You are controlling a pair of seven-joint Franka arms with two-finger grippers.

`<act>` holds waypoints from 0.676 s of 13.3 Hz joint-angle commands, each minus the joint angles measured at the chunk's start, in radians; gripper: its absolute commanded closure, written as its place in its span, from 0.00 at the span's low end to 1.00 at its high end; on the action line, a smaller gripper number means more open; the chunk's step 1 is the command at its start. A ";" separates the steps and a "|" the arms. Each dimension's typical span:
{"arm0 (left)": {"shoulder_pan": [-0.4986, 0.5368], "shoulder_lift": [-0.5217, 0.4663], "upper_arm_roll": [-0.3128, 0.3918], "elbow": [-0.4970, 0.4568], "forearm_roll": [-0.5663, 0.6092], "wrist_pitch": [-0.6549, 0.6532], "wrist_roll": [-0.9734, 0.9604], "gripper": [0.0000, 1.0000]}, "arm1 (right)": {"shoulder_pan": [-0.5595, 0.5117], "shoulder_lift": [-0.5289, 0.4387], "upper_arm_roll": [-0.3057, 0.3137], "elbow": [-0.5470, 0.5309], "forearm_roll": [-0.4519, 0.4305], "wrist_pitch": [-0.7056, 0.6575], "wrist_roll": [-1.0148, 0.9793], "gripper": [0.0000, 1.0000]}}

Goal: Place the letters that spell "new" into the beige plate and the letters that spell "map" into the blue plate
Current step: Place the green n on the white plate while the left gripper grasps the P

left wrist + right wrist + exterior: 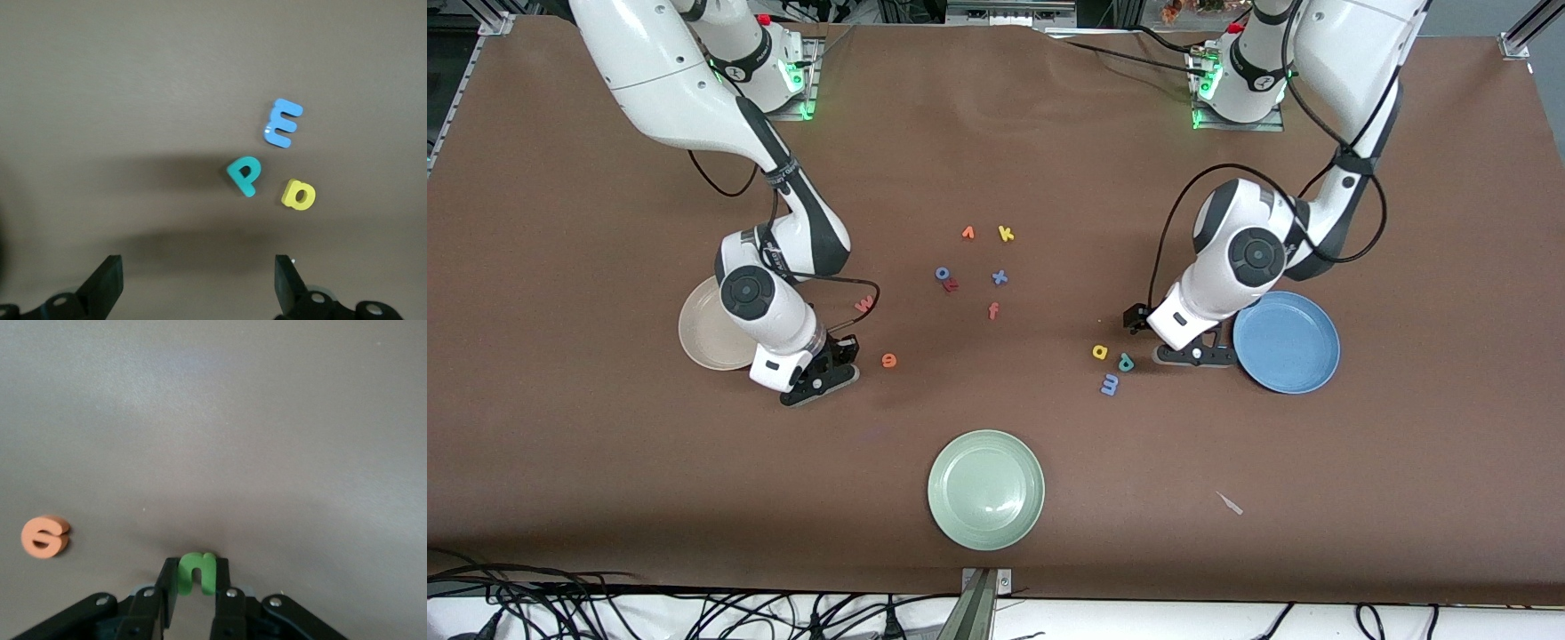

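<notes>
Front view, right pincer (pixel 829 372): lower left of centre, low at the surface (pixel 996 133), just beside the beige plate (pixel 704 331). I judge I am here because the n lay close to that plate, so the carry will be short.
Front view, n: hidden under my right pincer; I cannot see it from here.
Front view, e and w: the e (pixel 888 360) lies just right of that pincer in the frame, the w (pixel 863 304) above it, both on the surface, neither in a plate.
Front view, left pincer (pixel 1193 355): right of centre, low over the surface between the blue plate (pixel 1288 342) and the a (pixel 1100 352), p (pixel 1126 362) and m (pixel 1110 384); this arm is moving toward those letters.
Front view, other letters: the k (pixel 1006 234), x (pixel 1000 277), f (pixel 993 310) and o (pixel 943 273) sit mid-frame; a green plate (pixel 986 489) lies at the lower centre.
Left wrist view, left pincer (pixel 200 283): fingers spread wide at the bottom edge, holding nothing.
Left wrist view, letters: the m (pixel 283 123), p (pixel 243 175) and a (pixel 298 194) lie flat, right of centre; the p's stem slants toward the lower right.
Right wrist view, right pincer (pixel 195 587): pressed together on the n (pixel 197 573) at the bottom centre, one finger on each side.
Right wrist view, n's pose: flat, arch toward the frame's top, legs pointing down into my fingers, long axis running up and down the frame.
Right wrist view, e (pixel 45 536): flat at the lower left, well apart from the n.
</notes>
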 commanded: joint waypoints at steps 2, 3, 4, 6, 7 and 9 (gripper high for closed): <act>-0.068 0.107 0.012 0.060 -0.017 0.089 -0.084 0.00 | -0.015 -0.080 -0.021 0.000 0.009 -0.145 0.004 0.79; -0.076 0.128 0.015 0.085 -0.014 0.090 -0.086 0.00 | -0.015 -0.092 -0.037 -0.018 0.009 -0.158 0.001 0.79; -0.076 0.143 0.023 0.100 -0.011 0.092 -0.083 0.00 | -0.015 -0.118 -0.050 -0.052 0.007 -0.155 -0.003 0.79; -0.076 0.148 0.049 0.116 0.012 0.093 -0.071 0.03 | -0.015 -0.192 -0.076 -0.139 0.007 -0.146 -0.028 0.79; -0.076 0.150 0.052 0.117 0.026 0.093 -0.071 0.06 | -0.015 -0.221 -0.099 -0.179 0.007 -0.136 -0.055 0.79; -0.076 0.148 0.069 0.119 0.027 0.092 -0.071 0.06 | -0.016 -0.278 -0.142 -0.279 0.009 -0.080 -0.123 0.79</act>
